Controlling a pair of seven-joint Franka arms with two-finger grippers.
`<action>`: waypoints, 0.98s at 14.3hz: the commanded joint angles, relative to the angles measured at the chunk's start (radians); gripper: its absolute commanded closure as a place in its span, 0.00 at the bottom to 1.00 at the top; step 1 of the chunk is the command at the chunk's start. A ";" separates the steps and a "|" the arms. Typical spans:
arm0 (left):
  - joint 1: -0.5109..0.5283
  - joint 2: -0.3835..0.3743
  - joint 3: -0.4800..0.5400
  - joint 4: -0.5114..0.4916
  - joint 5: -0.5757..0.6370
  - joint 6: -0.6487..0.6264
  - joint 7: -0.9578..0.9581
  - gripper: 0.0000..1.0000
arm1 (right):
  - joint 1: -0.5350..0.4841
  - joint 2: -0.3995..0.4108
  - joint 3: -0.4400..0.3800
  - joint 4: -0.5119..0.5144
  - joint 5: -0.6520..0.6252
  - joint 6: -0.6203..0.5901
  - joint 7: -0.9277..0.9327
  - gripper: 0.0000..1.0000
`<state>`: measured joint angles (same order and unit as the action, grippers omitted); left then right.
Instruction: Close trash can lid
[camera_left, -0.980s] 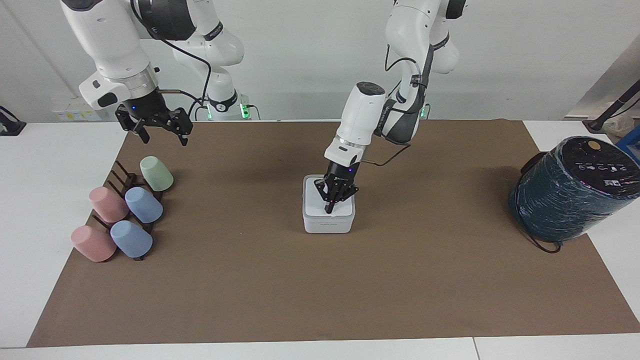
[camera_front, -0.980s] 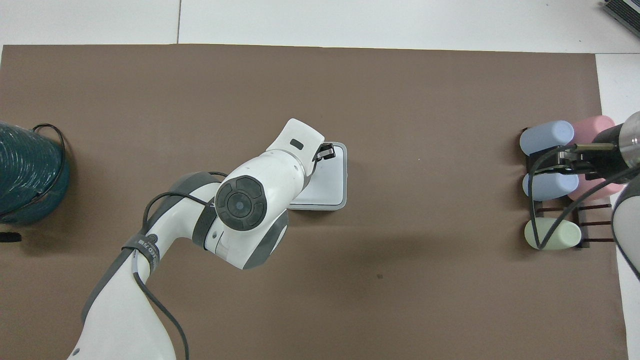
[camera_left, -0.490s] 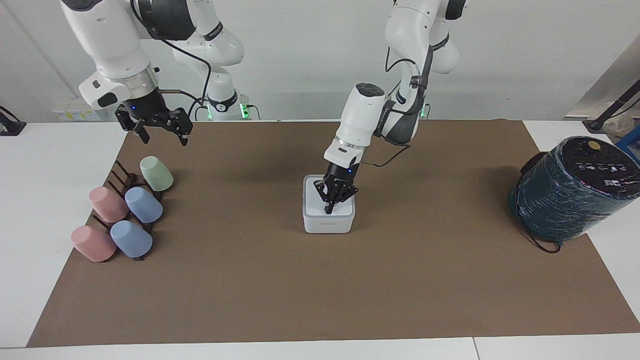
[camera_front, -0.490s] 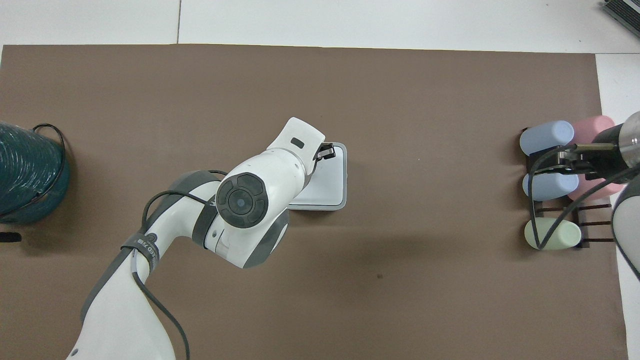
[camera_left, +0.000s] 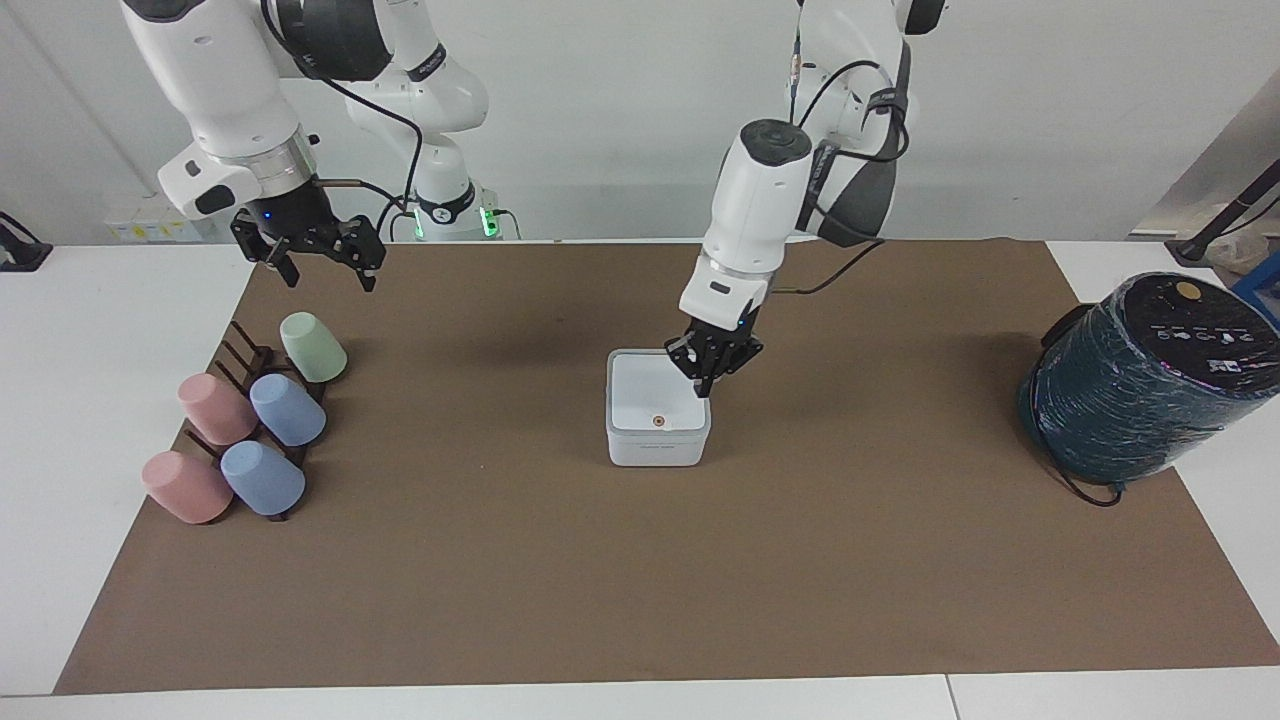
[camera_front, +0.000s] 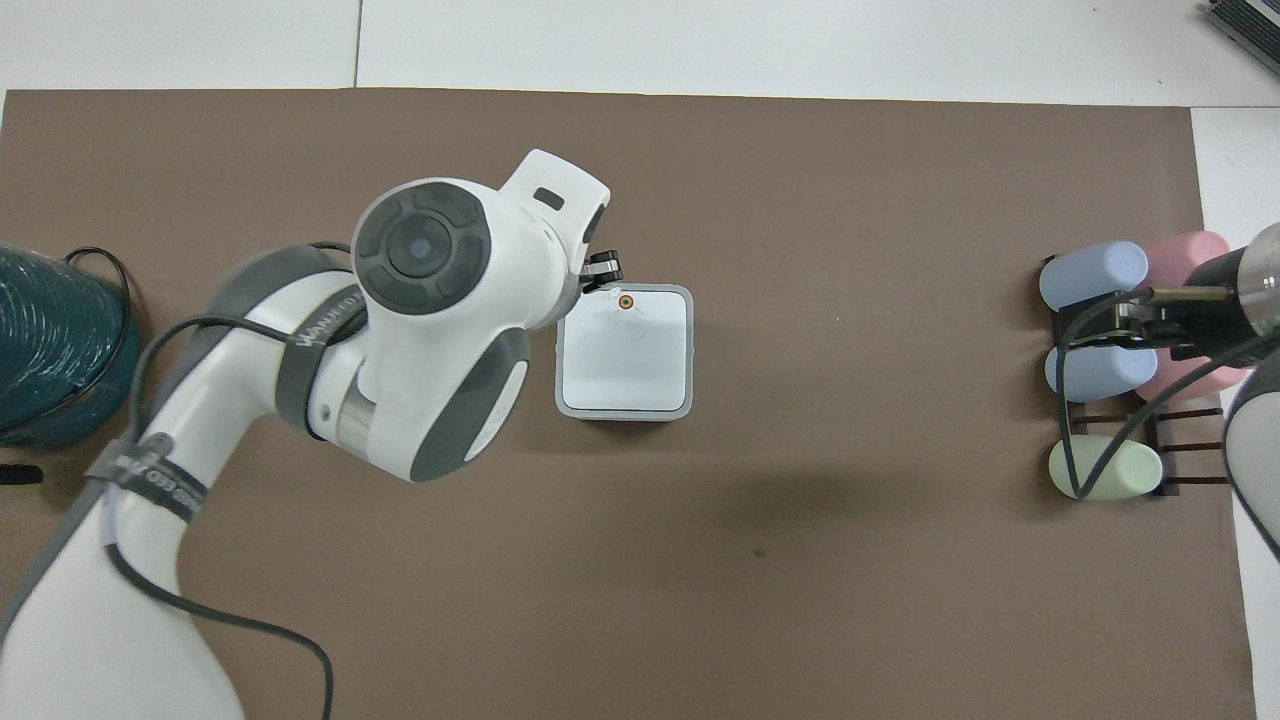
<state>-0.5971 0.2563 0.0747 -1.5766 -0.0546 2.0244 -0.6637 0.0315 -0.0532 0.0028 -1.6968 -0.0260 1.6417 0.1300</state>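
Brown paper covers most of the white tabletop (camera_left: 60, 420), with a plain pale wall at the robots' end. From my station, the left tool (camera_left: 708, 372) now hangs just over the far left corner of the small white squarish plastic trash can (camera_left: 657, 450); a second ago its tips were pressed down near the far edge of the flat white square lid (camera_left: 655, 405). It has lifted and drawn off toward the left arm's end, and its dark fingers look drawn together on nothing. With the tool out of the way, the lid's small orange-brown dot (camera_front: 626, 299) shows, and the lid lies flat and flush inside the grey rim. I judge the closing done and this move a retreat.

The can is smooth, rounded at the corners, matte, sitting at the middle of the paper. The right tool (camera_left: 320, 262) waits, fingers spread, above the paper's edge near a dark wooden rack (camera_left: 243, 352) carrying pastel plastic cups (camera_left: 287, 410) in pink, blue and green, all lying on their sides. At the left arm's end stands a big dark teal cylinder (camera_left: 1140, 385) wrapped in glossy film, with a black cord at its foot.
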 joint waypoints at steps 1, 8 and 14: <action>0.104 -0.034 0.000 0.098 -0.013 -0.215 0.186 1.00 | -0.008 -0.005 0.003 0.000 0.017 -0.013 -0.015 0.00; 0.388 -0.219 0.000 0.099 -0.004 -0.519 0.521 0.39 | -0.008 -0.005 0.002 0.000 0.017 -0.013 -0.016 0.00; 0.419 -0.243 0.003 0.078 -0.002 -0.523 0.573 0.00 | -0.008 -0.005 0.002 0.000 0.017 -0.013 -0.015 0.00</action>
<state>-0.1887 0.0308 0.0866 -1.4774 -0.0550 1.4938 -0.1056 0.0316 -0.0532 0.0028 -1.6968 -0.0260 1.6417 0.1300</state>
